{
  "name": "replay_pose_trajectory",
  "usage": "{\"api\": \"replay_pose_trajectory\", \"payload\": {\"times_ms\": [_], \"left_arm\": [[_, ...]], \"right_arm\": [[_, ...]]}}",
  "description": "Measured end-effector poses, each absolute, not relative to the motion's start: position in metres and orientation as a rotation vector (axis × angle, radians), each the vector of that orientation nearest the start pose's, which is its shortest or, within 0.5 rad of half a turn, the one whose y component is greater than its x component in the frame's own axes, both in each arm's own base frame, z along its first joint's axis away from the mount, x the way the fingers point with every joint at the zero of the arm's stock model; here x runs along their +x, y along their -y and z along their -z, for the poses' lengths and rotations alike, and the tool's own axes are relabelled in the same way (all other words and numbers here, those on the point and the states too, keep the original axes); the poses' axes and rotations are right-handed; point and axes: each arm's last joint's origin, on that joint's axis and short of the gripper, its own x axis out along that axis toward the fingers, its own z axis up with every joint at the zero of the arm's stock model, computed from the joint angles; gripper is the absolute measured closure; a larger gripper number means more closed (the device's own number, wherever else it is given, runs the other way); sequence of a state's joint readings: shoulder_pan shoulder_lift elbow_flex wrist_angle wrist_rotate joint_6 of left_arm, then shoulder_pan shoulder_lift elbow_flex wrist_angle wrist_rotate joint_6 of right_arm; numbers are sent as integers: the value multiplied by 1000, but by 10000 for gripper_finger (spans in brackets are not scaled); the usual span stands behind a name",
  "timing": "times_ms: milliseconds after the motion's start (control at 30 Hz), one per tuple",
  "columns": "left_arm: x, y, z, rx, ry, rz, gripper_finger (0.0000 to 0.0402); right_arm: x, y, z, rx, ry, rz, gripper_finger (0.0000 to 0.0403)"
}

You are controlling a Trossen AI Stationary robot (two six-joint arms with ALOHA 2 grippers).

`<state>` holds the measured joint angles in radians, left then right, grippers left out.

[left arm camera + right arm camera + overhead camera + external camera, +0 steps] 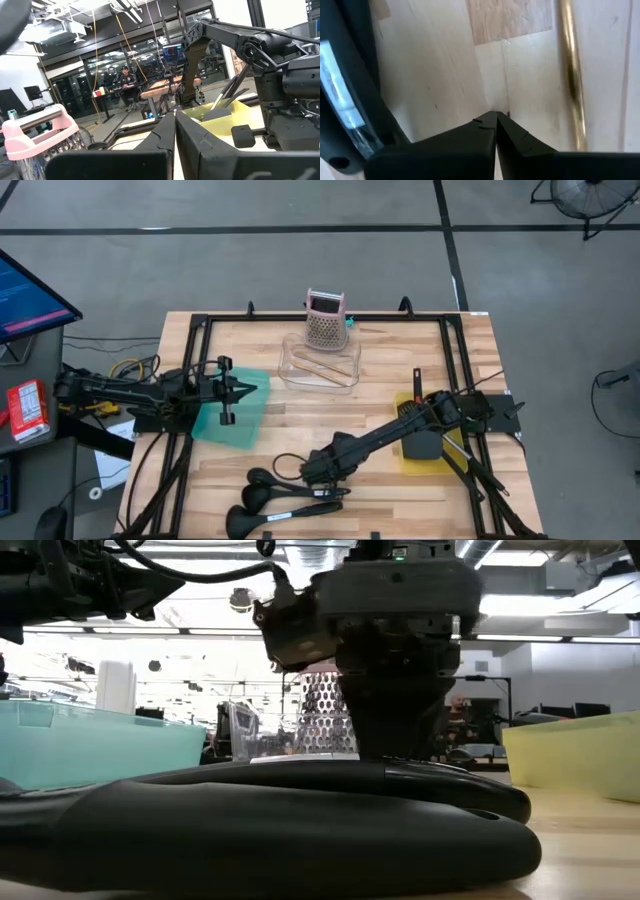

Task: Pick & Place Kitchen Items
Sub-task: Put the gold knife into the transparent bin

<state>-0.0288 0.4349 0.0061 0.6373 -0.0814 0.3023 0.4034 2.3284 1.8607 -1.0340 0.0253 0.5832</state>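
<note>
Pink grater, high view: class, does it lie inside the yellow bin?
No. The pink grater stands in the far part of the clear tray, well apart from the yellow bin.

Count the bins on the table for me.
3: teal bin at the left, clear bin at the far middle, yellow bin at the right under the right arm.

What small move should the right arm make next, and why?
Probably open the right gripper first. Its fingers are shut, holding nothing, tips low over the wooden table between a black utensil handle and a golden stick. It needs open fingers before settling over either one.
</note>
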Motion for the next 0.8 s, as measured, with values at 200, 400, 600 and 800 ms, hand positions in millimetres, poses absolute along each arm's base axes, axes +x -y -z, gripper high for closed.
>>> {"api": "replay_pose_trajectory", "payload": {"times_ms": [200,400,600,800], "left_arm": [[123,1,-188,290,199,-84,400],[123,1,-187,290,199,-84,400],[123,1,-188,290,199,-84,400],[123,1,-188,290,199,-84,400]], "right_arm": [[400,-164,-181,-45,-1540,75,399],[395,-136,-209,-237,-1541,15,344],[416,-111,-202,-337,-1412,-114,245],[424,-100,-199,-438,-1356,-207,190]]}}
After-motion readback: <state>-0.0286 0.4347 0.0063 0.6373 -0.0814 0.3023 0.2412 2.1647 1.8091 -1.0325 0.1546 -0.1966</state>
